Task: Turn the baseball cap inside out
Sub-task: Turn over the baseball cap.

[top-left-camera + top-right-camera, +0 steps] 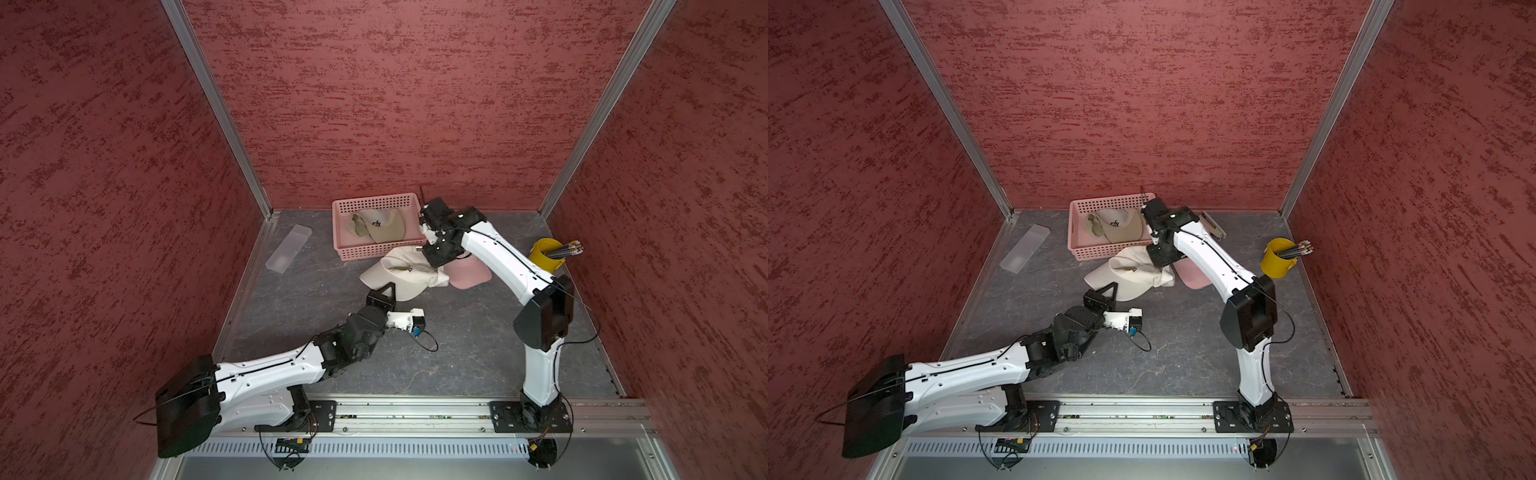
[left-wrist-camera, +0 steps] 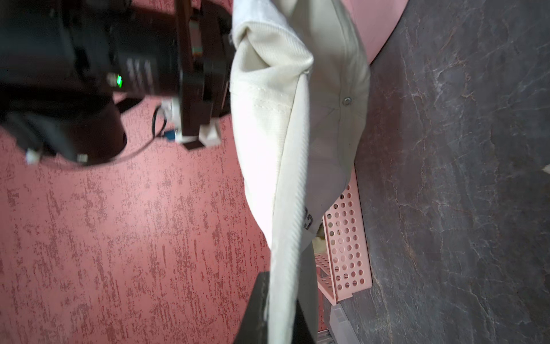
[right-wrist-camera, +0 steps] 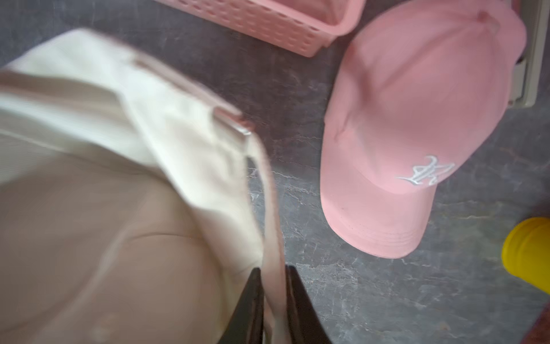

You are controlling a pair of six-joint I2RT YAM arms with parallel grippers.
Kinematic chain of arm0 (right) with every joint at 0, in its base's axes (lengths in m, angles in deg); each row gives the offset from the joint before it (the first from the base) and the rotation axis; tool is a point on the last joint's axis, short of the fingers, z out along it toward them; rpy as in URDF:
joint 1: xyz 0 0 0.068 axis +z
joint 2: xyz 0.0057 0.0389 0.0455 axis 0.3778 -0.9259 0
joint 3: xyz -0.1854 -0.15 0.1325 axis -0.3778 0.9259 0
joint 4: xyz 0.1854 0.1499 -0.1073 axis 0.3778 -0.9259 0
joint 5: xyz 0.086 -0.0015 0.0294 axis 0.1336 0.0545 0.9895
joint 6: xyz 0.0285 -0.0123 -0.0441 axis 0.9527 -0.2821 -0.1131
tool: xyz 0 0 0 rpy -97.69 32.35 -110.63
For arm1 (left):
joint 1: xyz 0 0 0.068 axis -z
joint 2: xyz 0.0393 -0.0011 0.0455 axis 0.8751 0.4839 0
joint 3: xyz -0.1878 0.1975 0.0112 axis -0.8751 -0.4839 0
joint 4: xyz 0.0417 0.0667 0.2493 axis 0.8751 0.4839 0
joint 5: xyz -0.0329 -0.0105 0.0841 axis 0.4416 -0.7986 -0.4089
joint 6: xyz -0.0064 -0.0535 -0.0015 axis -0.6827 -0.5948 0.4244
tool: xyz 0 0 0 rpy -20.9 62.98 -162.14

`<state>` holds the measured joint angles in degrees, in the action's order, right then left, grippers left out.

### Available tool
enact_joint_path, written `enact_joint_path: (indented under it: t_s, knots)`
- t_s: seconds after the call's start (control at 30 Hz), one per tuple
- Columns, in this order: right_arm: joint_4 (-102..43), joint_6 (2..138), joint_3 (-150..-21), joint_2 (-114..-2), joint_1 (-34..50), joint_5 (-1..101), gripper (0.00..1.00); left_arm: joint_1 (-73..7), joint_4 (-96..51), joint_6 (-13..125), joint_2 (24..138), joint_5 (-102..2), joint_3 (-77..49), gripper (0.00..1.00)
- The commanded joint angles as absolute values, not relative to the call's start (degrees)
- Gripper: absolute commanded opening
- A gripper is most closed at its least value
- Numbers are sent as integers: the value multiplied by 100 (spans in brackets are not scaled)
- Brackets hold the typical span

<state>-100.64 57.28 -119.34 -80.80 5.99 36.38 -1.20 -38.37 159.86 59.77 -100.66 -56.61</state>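
Baseball cap [image 1: 401, 270] of cream twill, with a stiff curved brim and a metal buckle on its back strap, is held up by the left arm over the grey marbled desk [image 1: 457, 353]. It sits just in front of the basket and just beside the pink cap.

The left arm [image 1: 266, 370] lies low and reaches forward with its wrist bent. The left fingers [image 2: 256, 309] are clamped flat on the ribbed edge of the brim.

The right arm [image 1: 498, 257] arches high at the elbow and bends down onto the rear of the cap. The right fingers [image 3: 250, 303] stand on either side of the strap band. The wrist view is blurred, but they are not yet closed on it.

The basket [image 1: 361, 251] is pink plastic, rectangular, with perforated walls, and holds a tan and white cap [image 1: 382, 226].

The pink cap [image 3: 416, 119] is soft and domed, with white embroidery on its front, and lies on the desk.

A round yellow cup [image 1: 544, 255] holds pencils [image 1: 569, 249].

A frosted plastic strip [image 1: 289, 248] lies flat, well apart from the caps.
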Motion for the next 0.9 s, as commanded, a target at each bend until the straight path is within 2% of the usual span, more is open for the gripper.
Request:
enact_joint_path:
  t_s: [0.0,0.1,0.2,0.33,0.43,0.53,0.67,0.87]
  knots:
    - [-8891,6336,-11060,-7245,-70,4809,16,-151,-3428,15148,5608,-10326,-5503,0]
    - [-8152,6647,-10291,-6783,-425,5461,17,-392,-2684,14054,5250,-10081,-5219,0]
    - [-7684,6801,-9699,-6533,-427,5711,19,-789,-2192,13298,5152,-10049,-4875,0]
    - [-6510,7037,-8709,-6143,-130,6548,32,-1213,-905,11891,5250,-9526,-4080,0]
    - [-6184,6947,-8651,-5942,274,6931,49,-1419,-183,11187,5435,-9089,-3602,0]
    - [-5987,6765,-8617,-5443,249,6773,62,-1529,289,10744,5473,-8674,-3356,0]
    - [-6022,6427,-8599,-4831,-235,6267,76,-2106,1100,9963,5318,-7476,-3026,0]
    - [-5299,6076,-8297,-4650,-787,6670,78,-3239,1664,9704,4910,-5231,-2800,0]
